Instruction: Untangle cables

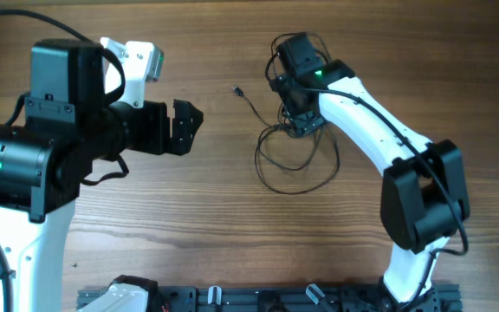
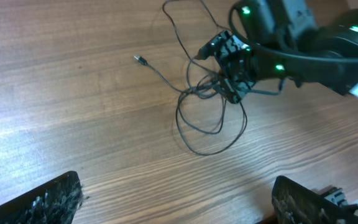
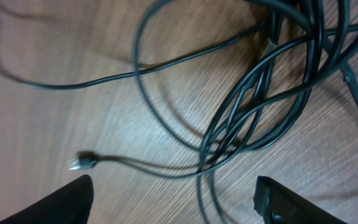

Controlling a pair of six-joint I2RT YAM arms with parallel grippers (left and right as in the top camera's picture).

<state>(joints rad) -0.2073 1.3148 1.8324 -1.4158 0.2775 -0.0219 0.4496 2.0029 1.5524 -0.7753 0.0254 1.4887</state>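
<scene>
A thin black cable (image 1: 294,160) lies in tangled loops on the wooden table, with one free plug end (image 1: 236,89) stretched to the upper left. My right gripper (image 1: 301,127) is open and low over the top of the tangle; its wrist view shows several crossing strands (image 3: 253,106) and a small plug (image 3: 82,163) just beyond the left fingertip. My left gripper (image 1: 189,126) is open and empty, well left of the cable, which shows in its wrist view (image 2: 207,115) with the right gripper (image 2: 232,71) on it.
A loop of the cable runs up behind the right arm's wrist (image 1: 306,43). A black rail (image 1: 258,299) lies along the table's front edge. Bare wood lies between the left gripper and the tangle.
</scene>
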